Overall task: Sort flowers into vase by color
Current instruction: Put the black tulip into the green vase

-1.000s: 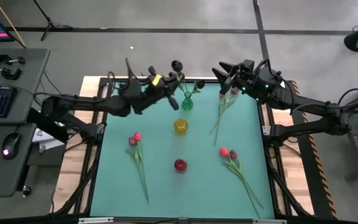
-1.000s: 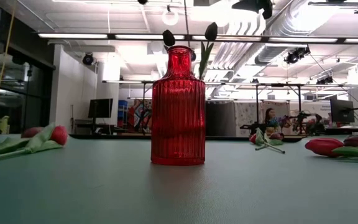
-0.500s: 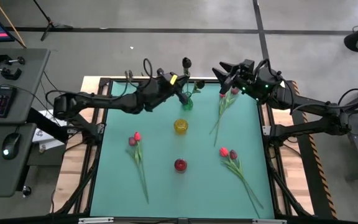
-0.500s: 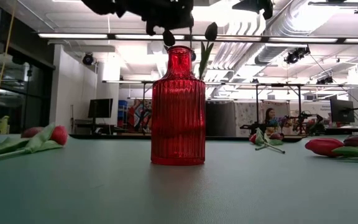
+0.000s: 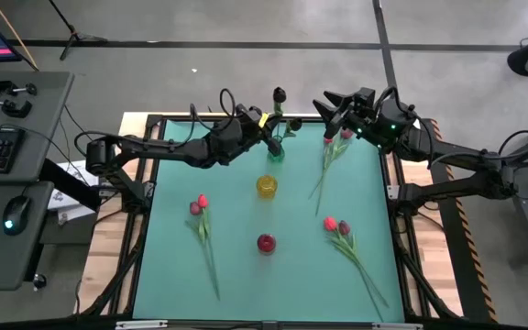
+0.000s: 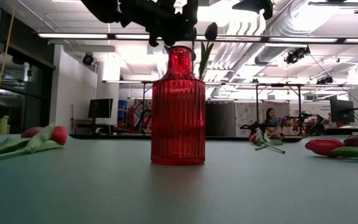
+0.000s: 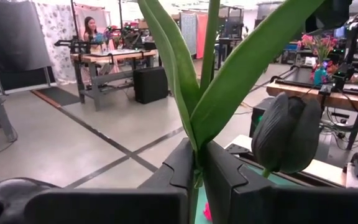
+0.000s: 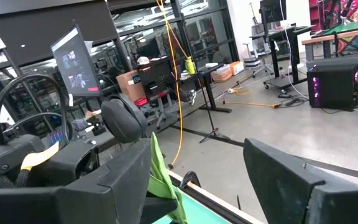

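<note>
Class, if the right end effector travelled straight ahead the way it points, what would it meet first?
Probably the dark tulip held by the left end effector, ahead of the right end effector; depth is unclear.

Teal table, wood edging at sides. On it, down the centre line: green vase at far end, yellow vase, red vase. Tulips lying flat: pair at left, pair at right, probably two more near far right corner.
</note>
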`<state>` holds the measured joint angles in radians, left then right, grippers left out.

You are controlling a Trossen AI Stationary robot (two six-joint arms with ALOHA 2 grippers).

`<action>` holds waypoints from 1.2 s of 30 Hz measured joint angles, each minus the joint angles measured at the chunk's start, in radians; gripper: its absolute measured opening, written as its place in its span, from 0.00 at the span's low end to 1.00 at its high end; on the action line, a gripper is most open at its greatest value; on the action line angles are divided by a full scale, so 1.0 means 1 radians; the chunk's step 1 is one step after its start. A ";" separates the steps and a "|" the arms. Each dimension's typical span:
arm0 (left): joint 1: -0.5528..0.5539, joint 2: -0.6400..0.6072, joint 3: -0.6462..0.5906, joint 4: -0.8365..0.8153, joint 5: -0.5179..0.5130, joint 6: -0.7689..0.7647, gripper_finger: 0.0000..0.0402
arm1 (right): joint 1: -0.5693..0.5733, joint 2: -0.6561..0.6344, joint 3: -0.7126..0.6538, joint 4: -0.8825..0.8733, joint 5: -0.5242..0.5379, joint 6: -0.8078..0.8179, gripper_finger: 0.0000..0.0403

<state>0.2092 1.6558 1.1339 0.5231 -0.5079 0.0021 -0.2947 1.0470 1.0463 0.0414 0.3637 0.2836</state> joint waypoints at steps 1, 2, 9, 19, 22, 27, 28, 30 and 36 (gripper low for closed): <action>0.000 0.000 0.000 0.000 0.000 0.000 0.04 | 0.000 0.000 0.000 0.000 0.000 0.000 0.61; 0.000 0.000 0.000 -0.002 0.000 0.000 0.04 | 0.000 0.000 0.000 0.000 0.000 0.000 0.61; 0.000 0.000 0.000 -0.006 0.001 0.002 0.13 | 0.000 0.000 0.000 0.000 0.000 0.000 0.61; 0.000 0.000 0.000 -0.011 0.004 -0.025 0.38 | 0.000 0.000 0.000 0.000 0.000 0.000 0.61; -0.003 -0.002 0.000 -0.019 0.004 -0.036 0.45 | 0.000 0.000 0.000 0.000 0.000 0.000 0.61; -0.003 -0.041 -0.001 -0.102 0.005 -0.077 0.54 | 0.000 0.000 0.000 0.000 0.000 0.000 0.61; -0.003 -0.053 -0.001 -0.122 0.005 -0.086 0.56 | 0.000 0.000 0.000 0.000 0.000 -0.003 0.61; -0.003 -0.071 -0.001 -0.140 0.005 -0.089 0.58 | 0.000 0.000 0.000 0.000 0.000 -0.013 0.61; -0.010 -0.130 -0.001 -0.188 0.005 -0.094 0.62 | 0.000 0.000 0.000 0.000 0.000 -0.022 0.61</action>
<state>0.1989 1.5258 1.1332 0.3347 -0.5033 -0.0919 -0.2943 1.0470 1.0462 0.0418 0.3634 0.2615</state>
